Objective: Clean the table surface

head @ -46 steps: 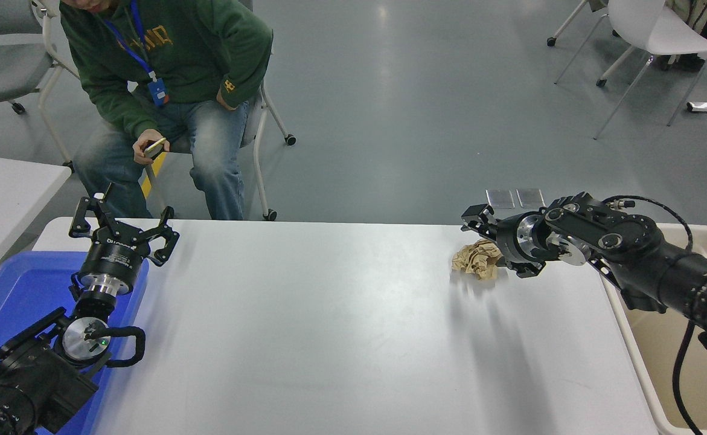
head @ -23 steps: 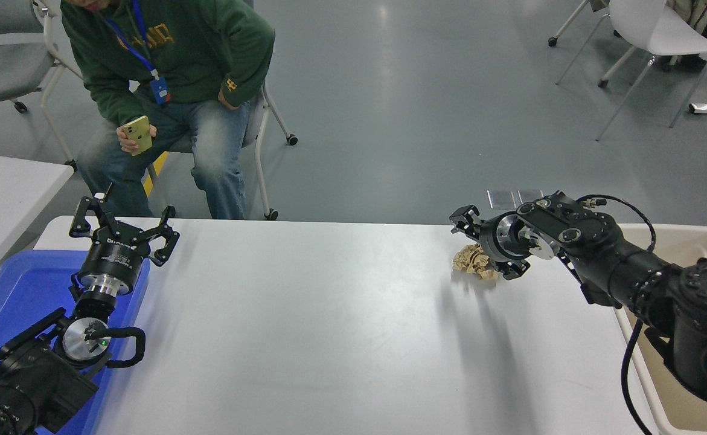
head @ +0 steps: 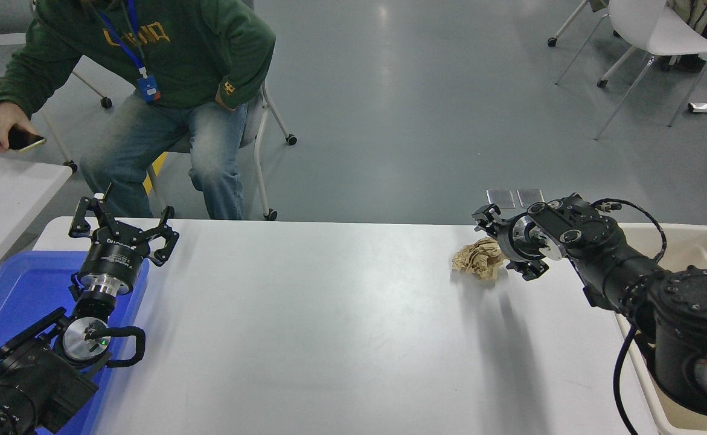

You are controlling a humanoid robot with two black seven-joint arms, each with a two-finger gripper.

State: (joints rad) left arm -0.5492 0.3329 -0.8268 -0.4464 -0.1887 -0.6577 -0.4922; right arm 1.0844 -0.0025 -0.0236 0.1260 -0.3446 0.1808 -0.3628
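The table surface point(head: 329, 326) is a wide glossy white top. A crumpled ball of brown paper point(head: 477, 258) lies on it near the far right edge. My right gripper point(head: 504, 244) comes in from the right and sits just right of the paper, open, one finger above the ball's far side and one nearer me. Whether a finger touches the paper I cannot tell. My left gripper point(head: 122, 228) is parked at the lower left over the tray's edge, open and holding nothing.
A blue plastic tray point(head: 9, 290) lies at the table's left end. A beige bin point(head: 685, 241) stands off the right end. A person in a green hoodie point(head: 178, 54) sits at the far side, phone in hand, above a smaller white table point(head: 3, 187).
My right gripper has drawn back a little to the right from over the paper ball, which stays on the table. The person's hand with the phone has swung out to the left.
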